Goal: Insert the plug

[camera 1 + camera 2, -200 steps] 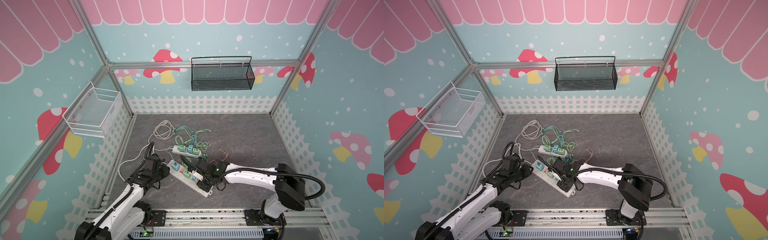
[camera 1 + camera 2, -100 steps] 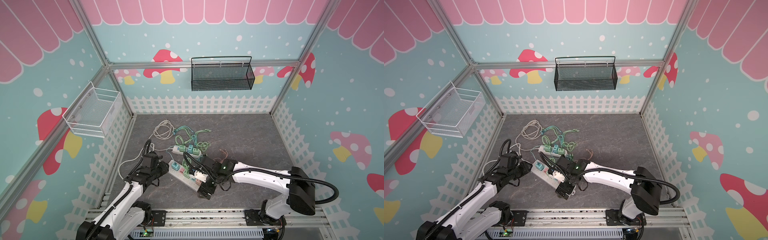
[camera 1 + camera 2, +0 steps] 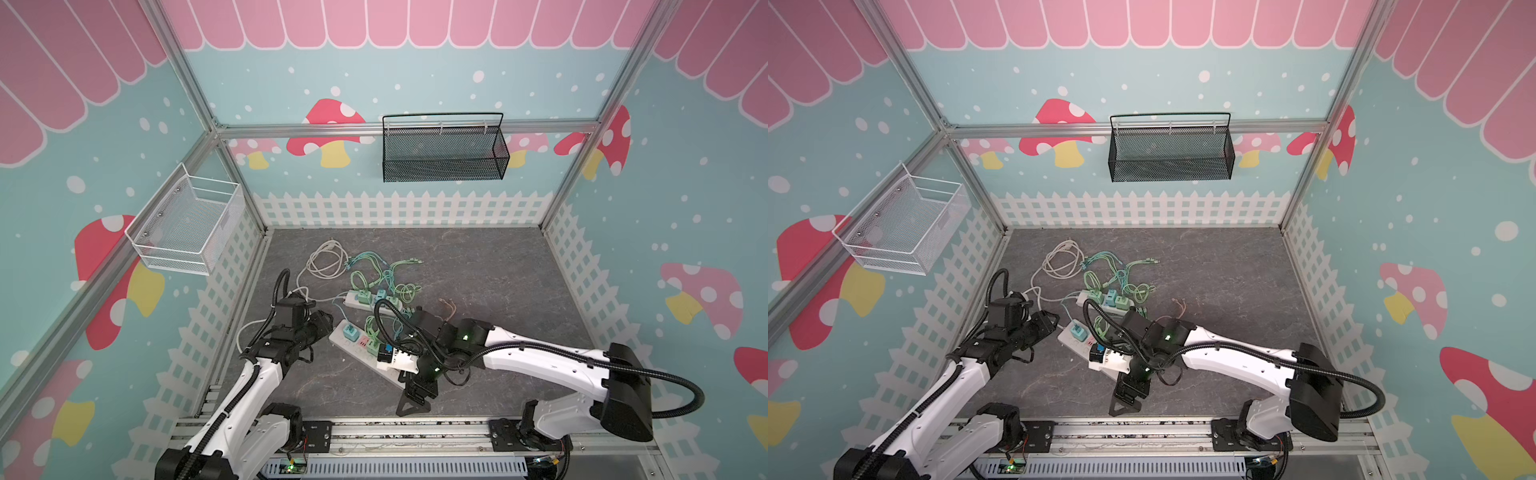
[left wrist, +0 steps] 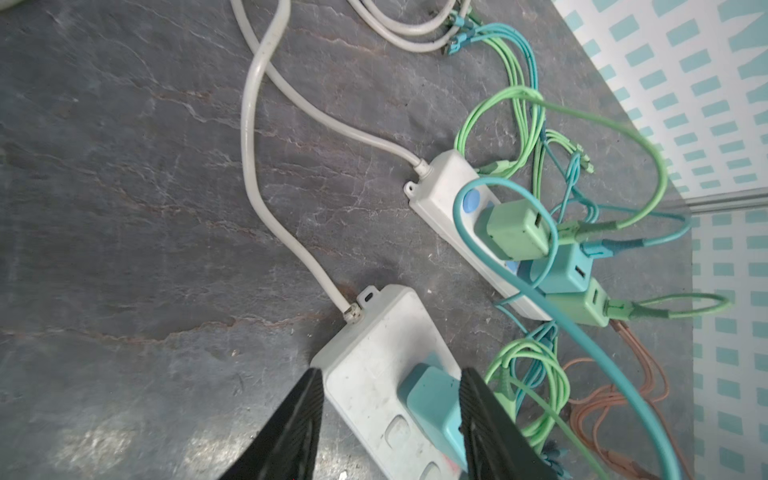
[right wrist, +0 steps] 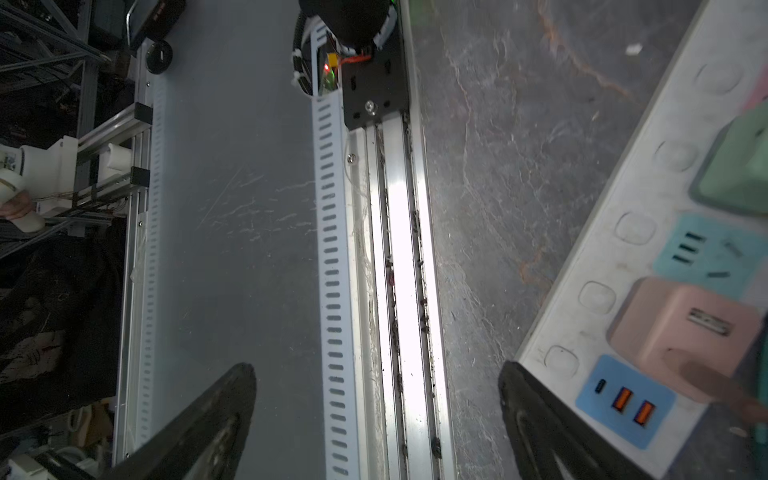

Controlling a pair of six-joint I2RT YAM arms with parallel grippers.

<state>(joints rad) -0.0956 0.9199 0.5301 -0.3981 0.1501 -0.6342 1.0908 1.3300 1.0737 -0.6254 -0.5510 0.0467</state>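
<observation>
The left gripper (image 4: 390, 374) is up in the air with jaws apart, drawn back off the cable end of the strip (image 4: 365, 328). In the wrist view one finger lines up with the strip's edge and the other with the teal plug (image 4: 432, 399) seated there; neither touches. If the gripper goes back in crooked, that finger could catch the teal plug or the teal lead (image 4: 457, 212) looping close by, and drag the strip.

Further along the strip, next to its USB panel (image 5: 623, 399), sits the pink plug (image 5: 681, 328), which I take to be the task's thing. It looks pushed home, though its underside is hidden. If it is only half in, the orange lead (image 5: 706, 376) on it could tug it loose.

The right gripper (image 5: 376, 368) is spread wide and empty, off the strip's USB end, with one finger just beside the corner. A careless swing there would knock the strip.
</observation>
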